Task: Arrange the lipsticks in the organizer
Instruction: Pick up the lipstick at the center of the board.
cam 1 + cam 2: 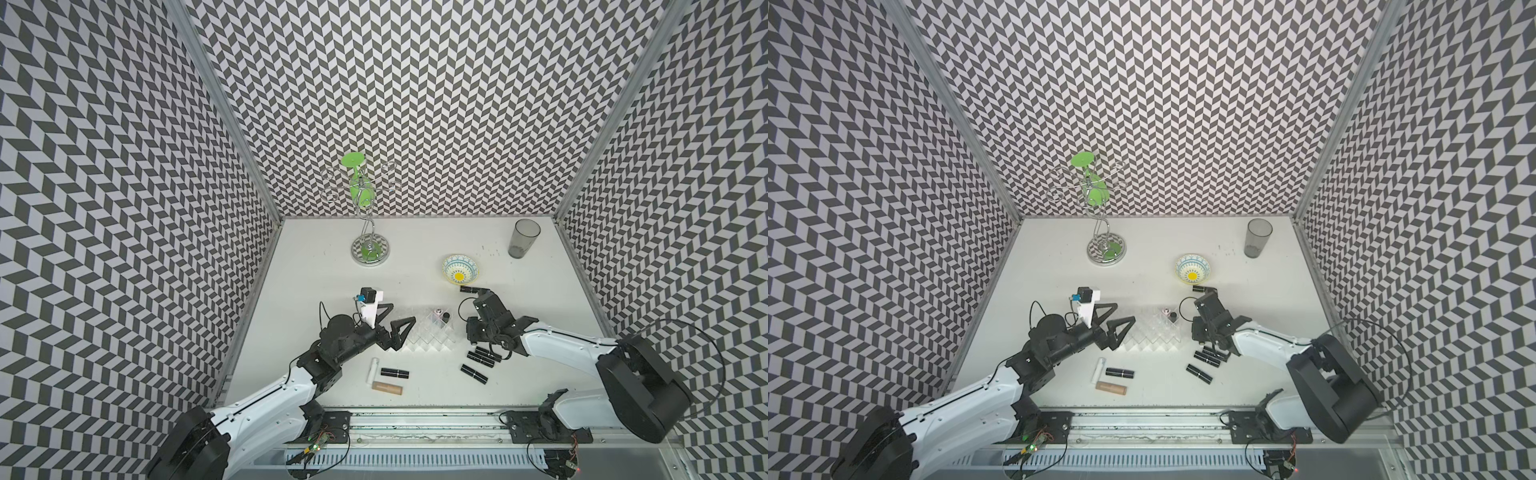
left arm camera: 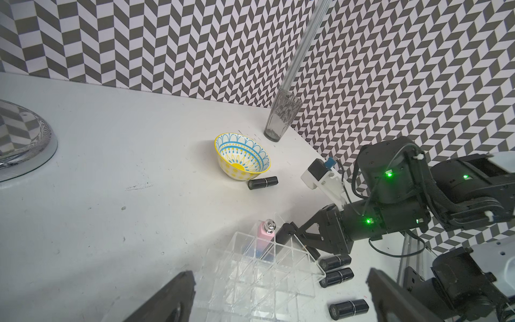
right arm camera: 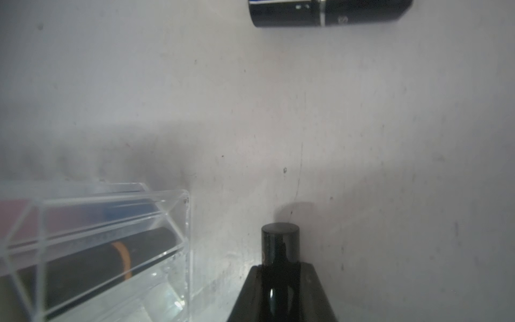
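the clear organizer (image 1: 430,338) sits in the middle of the desk (image 1: 415,249), nearer the front edge; a blue-pink lipstick (image 2: 263,237) and an orange-banded lipstick (image 3: 97,264) sit in cells on its far side. just beside its right side the right gripper (image 3: 281,269) is clamped on a black lipstick (image 3: 280,242) (one end pokes past the fingertips (image 3: 315,295)). the left gripper (image 1: 395,320) hangs at the organizer's left, jaws spread wide, holding nothing. toward the front edge lie a white tube (image 1: 373,370), a black tube (image 1: 395,373), a beige tube (image 1: 387,389) and three black tubes (image 1: 480,358); a stray tube (image 1: 469,289) lies just beside the bowl (image 1: 460,270).

My right hand (image 3: 280,274) holds a black lipstick (image 3: 280,242) by the clear organizer (image 1: 419,341), where a pink-blue lipstick (image 2: 262,233) and a dark lipstick (image 3: 83,267) stand.
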